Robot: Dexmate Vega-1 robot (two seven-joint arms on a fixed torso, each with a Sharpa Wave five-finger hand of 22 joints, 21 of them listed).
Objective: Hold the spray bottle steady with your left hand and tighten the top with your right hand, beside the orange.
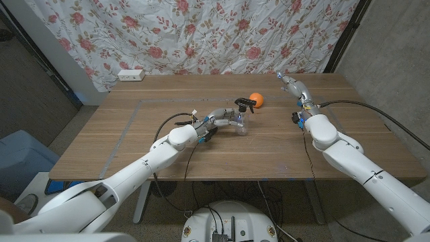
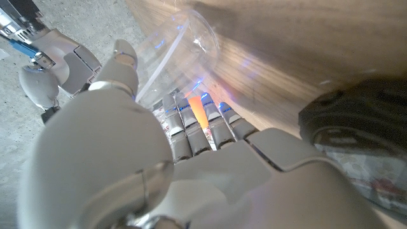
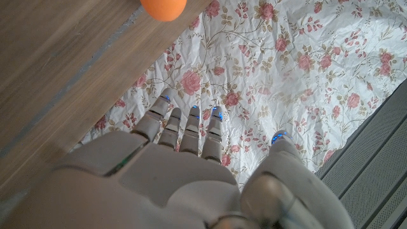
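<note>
The clear spray bottle (image 1: 240, 125) with its black trigger top (image 1: 244, 104) stands near the table's middle, and my left hand (image 1: 224, 120) grips its body from the left. Close behind it to the right lies the orange (image 1: 256, 99). In the left wrist view my fingers (image 2: 191, 127) wrap the clear bottle (image 2: 184, 44), with the dark top (image 2: 356, 121) out of sight. My right hand (image 1: 293, 85) is raised at the table's far right, well apart from the bottle and holding nothing. In the right wrist view its fingers (image 3: 184, 127) reach out straight, with the orange (image 3: 163, 7) at the picture's edge.
A white power strip (image 1: 131, 74) lies at the back left of the wooden table (image 1: 134, 141). A flowered curtain (image 1: 201, 33) hangs behind it. Cables (image 1: 168, 121) run along my left arm. A blue bin (image 1: 17, 161) stands left of the table.
</note>
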